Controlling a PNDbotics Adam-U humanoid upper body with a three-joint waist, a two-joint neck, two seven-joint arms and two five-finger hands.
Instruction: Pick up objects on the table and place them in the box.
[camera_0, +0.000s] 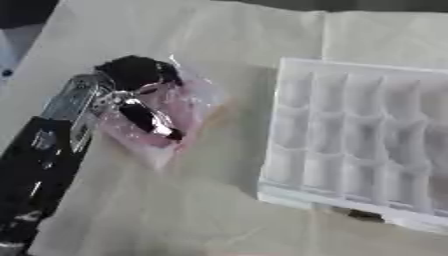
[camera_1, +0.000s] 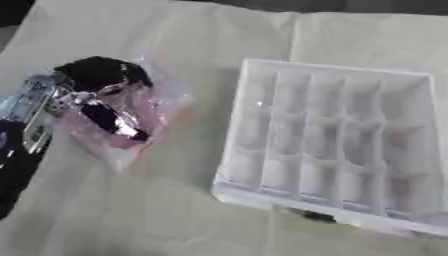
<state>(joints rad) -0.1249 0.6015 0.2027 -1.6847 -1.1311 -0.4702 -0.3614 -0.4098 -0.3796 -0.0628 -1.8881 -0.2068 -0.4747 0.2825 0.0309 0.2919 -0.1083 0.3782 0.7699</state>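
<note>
Pink plastic packet (camera_0: 162, 117), clear and crinkled with something pinkish inside, sits in the left hand (camera_0: 131, 95), which comes in from the left edge on a black and silver arm. The fingers are curled around the packet, one dark finger (camera_0: 150, 120) lying across its front and the thumb side hidden behind the wrapping. Whether the packet is lifted free or rests on the cloth beneath cannot be told; its lower corner hangs below the fingers towards the table.

To the right, well apart from the hand, lies the box (camera_1: 254, 190): a translucent white organiser tray divided into rows of small compartments, all of which look empty as far as the pale plastic lets one judge. It lies askew on the cream cloth (camera_0: 175, 210) covering the table. A small dark thing (camera_1: 311, 216) shows just under the box's near edge; what it is cannot be made out. The right hand is not visible in either view.

Risk, as I judge it: the wrapping is slick and floppy, so the packet may slide out of the curled fingers during the carry across the gap. The packet also looks wider than a single compartment, so it may bridge the dividers or perch on the rim and tip out rather than settle. A low approach could catch the box's near wall and push the light tray along the cloth.
</note>
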